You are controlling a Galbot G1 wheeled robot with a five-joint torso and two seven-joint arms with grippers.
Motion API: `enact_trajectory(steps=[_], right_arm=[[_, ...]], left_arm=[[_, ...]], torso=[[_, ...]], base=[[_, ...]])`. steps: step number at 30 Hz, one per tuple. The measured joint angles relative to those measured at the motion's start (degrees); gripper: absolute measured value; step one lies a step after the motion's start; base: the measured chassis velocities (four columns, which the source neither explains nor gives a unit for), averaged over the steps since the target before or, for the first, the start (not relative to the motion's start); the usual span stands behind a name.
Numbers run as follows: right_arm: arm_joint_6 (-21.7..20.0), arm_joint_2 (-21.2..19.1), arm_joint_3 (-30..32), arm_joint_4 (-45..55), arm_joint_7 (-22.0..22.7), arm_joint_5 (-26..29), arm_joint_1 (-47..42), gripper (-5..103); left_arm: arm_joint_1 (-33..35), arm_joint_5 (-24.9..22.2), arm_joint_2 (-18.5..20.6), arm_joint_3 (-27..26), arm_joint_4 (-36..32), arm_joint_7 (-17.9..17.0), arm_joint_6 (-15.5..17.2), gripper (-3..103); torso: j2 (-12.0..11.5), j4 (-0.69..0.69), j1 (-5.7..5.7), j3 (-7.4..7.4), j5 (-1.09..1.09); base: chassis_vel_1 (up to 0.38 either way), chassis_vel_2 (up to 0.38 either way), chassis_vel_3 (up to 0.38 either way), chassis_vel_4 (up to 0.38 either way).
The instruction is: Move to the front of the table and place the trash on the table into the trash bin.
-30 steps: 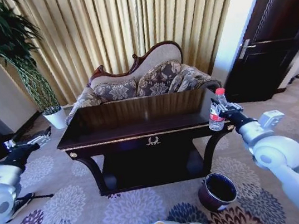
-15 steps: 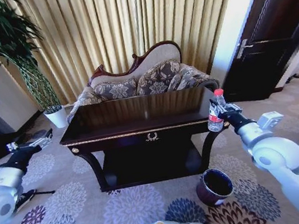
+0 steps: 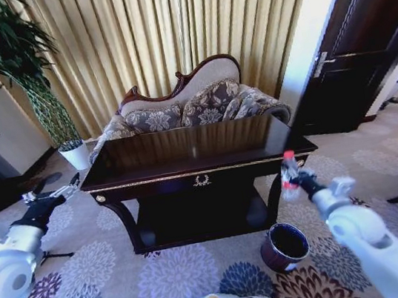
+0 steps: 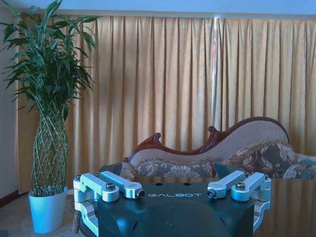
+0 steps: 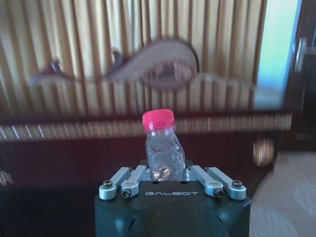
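Observation:
The glossy dark table [image 3: 187, 167] with gold trim stands straight ahead. Off its right front corner, below the tabletop's edge, my right gripper [image 3: 299, 180] is shut on a small clear plastic bottle [image 3: 288, 175] with a red cap and red label. In the right wrist view the bottle [image 5: 163, 148] stands upright between the closed fingers [image 5: 129, 183], facing the table's front [image 5: 74, 148]. The round dark brown trash bin [image 3: 285, 246] sits on the carpet below and slightly left of the bottle. My left gripper [image 3: 50, 198] hangs open and holds nothing left of the table, seen open [image 4: 173, 191] in its wrist view.
A patterned sofa [image 3: 193, 108] and gold curtains stand behind the table. A tall plant in a white pot [image 3: 74, 155] is at the back left. A dark door [image 3: 361, 57] is at the right. Floral carpet lies in front of the table.
My right gripper has carried the bottle down from the tabletop's right corner to below the table edge, nearer the bin. The left arm has barely shifted.

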Motion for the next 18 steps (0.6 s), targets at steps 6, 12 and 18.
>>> enact_trajectory(steps=[6, 12, 18], right_arm=[[3.4, 3.4, -8.5, -16.8, -0.8, -4.4, 6.6, 26], [6.6, 5.3, -11.4, -31.4, -1.3, -6.1, 13.0, 26], [10.4, 5.0, -11.5, -44.3, -2.0, -7.1, 18.0, 26]], left_arm=[[1.6, 0.0, -2.0, -1.3, -1.5, 0.0, -0.1, 100], [2.9, 0.0, -2.3, -2.8, -2.1, 0.3, -0.6, 100], [3.9, -0.2, -1.6, -4.4, -2.7, 0.7, -1.2, 100]], torso=[[0.0, 0.01, 0.0, 0.0, 0.02], [0.0, 0.01, 0.0, 0.0, 0.01], [0.0, 0.01, 0.0, 0.0, 0.02]], base=[[0.0, 0.0, 0.0, 0.0], [0.0, 0.0, 0.0, 0.0], [0.0, 0.0, 0.0, 0.0]])
